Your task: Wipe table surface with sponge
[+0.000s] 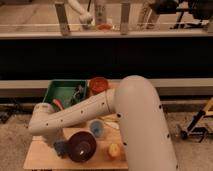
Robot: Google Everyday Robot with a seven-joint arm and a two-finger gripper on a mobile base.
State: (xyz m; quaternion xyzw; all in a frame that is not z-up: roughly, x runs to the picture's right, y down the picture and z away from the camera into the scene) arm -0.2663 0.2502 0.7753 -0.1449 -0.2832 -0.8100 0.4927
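A: Stage to be recorded for this moment?

B: Wiping is judged to be under way. The gripper is positioned low at the front-left part of the worktop, beneath the bent arm. Its jaws are closed on the sponge, which appears to be pressed against the wood.

A: Surroundings to be noted?

B: The sponge is found just beside the maroon bowl. A blue cup is set behind that bowl, a yellow item to its right, and a green bin at the back left.

A: Requirement for the next move?

B: A stroke along the bare strip is called for, with downward pressure applied and the bowl left unnudged. Little free wood is offered on that side.
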